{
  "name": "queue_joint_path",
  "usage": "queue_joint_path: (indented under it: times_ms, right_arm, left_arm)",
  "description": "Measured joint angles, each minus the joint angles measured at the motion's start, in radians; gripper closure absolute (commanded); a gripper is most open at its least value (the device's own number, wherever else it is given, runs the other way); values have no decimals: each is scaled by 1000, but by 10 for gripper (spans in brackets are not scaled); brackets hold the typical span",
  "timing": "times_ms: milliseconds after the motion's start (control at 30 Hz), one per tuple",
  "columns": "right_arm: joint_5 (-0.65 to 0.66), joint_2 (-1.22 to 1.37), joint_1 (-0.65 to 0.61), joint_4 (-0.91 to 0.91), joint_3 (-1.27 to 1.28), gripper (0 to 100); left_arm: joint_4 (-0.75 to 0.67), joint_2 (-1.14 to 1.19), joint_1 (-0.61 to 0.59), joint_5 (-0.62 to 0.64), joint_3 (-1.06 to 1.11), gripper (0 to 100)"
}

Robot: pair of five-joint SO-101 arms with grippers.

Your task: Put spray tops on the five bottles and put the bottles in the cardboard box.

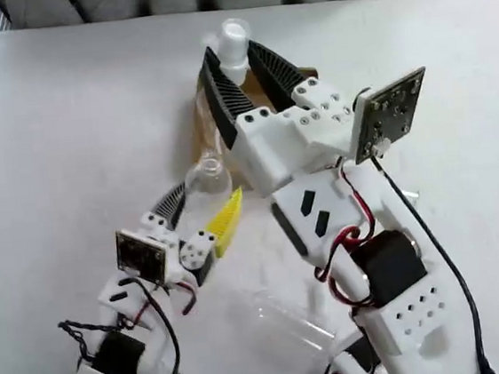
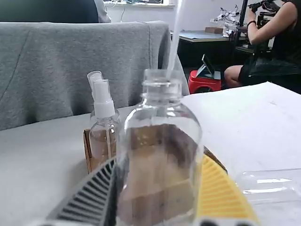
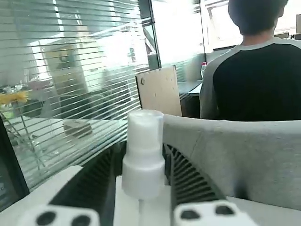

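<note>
Your left gripper (image 1: 207,191) is clamped on a clear bottle (image 1: 205,174) (one jaw black, one yellow). The bottle stands upright between the jaws, with its long axis vertical and its open neck pointing up. Your right gripper (image 1: 232,50) pinches a white spray top (image 1: 234,37) between its two black jaws, nozzle end up and axis near vertical. In the high view it sits at 1 o'clock from the clear bottle. A thin tube (image 2: 175,37) slants down to that bottle's neck. The cardboard box (image 2: 87,153) lies at 12 o'clock from the left gripper, under the right jaws, and a capped bottle (image 2: 102,134) stands upright inside it.
</note>
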Motion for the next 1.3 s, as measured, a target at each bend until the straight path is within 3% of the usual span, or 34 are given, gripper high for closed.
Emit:
queue_joint_path:
  times_ms: [733,1300]
  right_arm:
    - [-2,0,-55,43,-35,984]
    - [-2,2,-58,43,183,967]
  left_arm:
    - [0,0,0,0,0,980]
    - [0,0,0,0,0,980]
